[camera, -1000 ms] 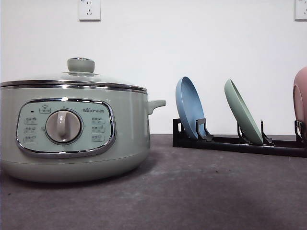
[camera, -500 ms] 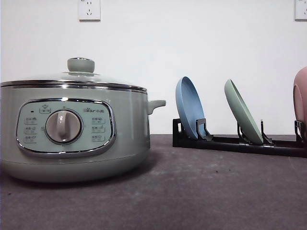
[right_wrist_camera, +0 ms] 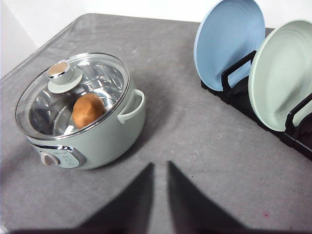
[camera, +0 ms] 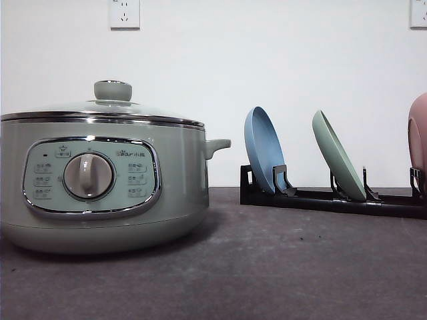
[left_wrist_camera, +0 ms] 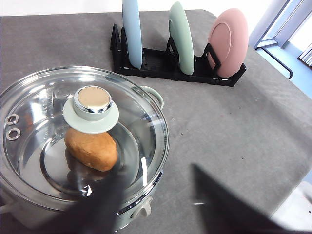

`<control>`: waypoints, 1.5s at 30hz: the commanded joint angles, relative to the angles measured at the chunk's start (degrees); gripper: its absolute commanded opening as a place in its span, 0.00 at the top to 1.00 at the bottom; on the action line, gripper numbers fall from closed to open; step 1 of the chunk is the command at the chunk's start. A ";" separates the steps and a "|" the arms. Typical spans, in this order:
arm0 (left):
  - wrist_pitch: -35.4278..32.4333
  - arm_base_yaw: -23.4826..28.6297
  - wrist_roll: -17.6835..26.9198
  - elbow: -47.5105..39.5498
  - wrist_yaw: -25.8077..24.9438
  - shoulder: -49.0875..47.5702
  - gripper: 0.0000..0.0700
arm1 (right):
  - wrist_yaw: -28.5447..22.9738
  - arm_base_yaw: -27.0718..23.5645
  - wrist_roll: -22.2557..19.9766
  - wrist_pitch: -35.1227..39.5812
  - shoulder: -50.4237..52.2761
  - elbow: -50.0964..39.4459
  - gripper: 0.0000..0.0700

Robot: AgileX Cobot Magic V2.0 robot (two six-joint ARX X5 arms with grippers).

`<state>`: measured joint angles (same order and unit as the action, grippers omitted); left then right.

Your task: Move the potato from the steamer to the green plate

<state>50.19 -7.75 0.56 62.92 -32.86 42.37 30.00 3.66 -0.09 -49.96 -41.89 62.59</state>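
Inside the steamer [left_wrist_camera: 146,161], under its closed glass lid [left_wrist_camera: 141,122], the potato [left_wrist_camera: 91,148] lies on the shiny metal floor of the pot, just below the lid's knob [left_wrist_camera: 91,105]. From the right wrist camera the same potato [right_wrist_camera: 87,109] shows through the glass, near the middle of the steamer [right_wrist_camera: 105,139]. Nothing else sits in the pot that I can make out.

On the steamer's front [camera: 100,180] a chrome-rimmed control panel [camera: 92,177] carries a central dial [camera: 89,176] and small button labels too fine to read; a short brand mark by the dial's upper right seems to read "Bear", though I cannot be sure.

Beside the steamer, on its handle side, a black rack [camera: 333,199] stands on the grey bench [camera: 267,267]. It holds three plates on edge: the blue plate [camera: 263,150] nearest the steamer, the green plate [camera: 339,157] in the next slot, and the pink plate [left_wrist_camera: 226,41] farthest off. The green plate [right_wrist_camera: 280,80] leans in its slot, apart from its neighbours.

Between steamer and rack the bench is bare grey cloth. Behind the steamer, a white socket [camera: 124,13] is set in the wall.

The left gripper [left_wrist_camera: 156,200] hangs over the steamer's rim with its dark fingers spread wide. The right gripper [right_wrist_camera: 160,195] hangs over the bench near the steamer, its fingers nearly together with a narrow gap, gripping nothing.
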 commanded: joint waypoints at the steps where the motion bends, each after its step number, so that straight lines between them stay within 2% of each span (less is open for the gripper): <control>1: -0.46 -0.15 0.70 1.22 -0.13 0.31 0.22 | -0.03 0.09 0.33 0.20 -0.35 1.18 0.46; 2: -0.46 -0.15 0.70 1.22 -0.13 0.31 0.17 | -0.11 0.09 0.59 0.20 -0.35 1.18 0.36; 4: -0.46 -0.15 0.70 1.22 -0.13 0.31 0.15 | -0.28 0.09 1.16 0.20 -0.35 1.18 0.28; 12: -0.46 -0.15 0.62 1.22 -0.13 0.31 0.15 | -0.33 0.09 2.07 0.21 -0.37 1.18 0.28; 22: -0.46 -0.15 0.26 1.22 -0.13 0.26 0.15 | -1.92 0.09 10.12 7.08 -4.91 1.27 0.28; 28: -0.48 -0.15 0.28 1.22 -0.13 0.26 0.15 | -1.95 0.09 11.44 10.24 -13.76 4.24 0.28; 36: -0.48 -0.15 0.30 1.22 -0.13 0.26 0.15 | -2.00 0.09 11.25 10.93 -30.94 17.10 0.28; 45: -0.50 -0.15 0.31 1.22 -0.13 0.28 0.15 | -4.67 0.40 11.23 11.02 -48.00 30.24 0.29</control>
<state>50.19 -7.75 0.56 62.94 -32.86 42.37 25.48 3.80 10.79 -39.49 -88.31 91.03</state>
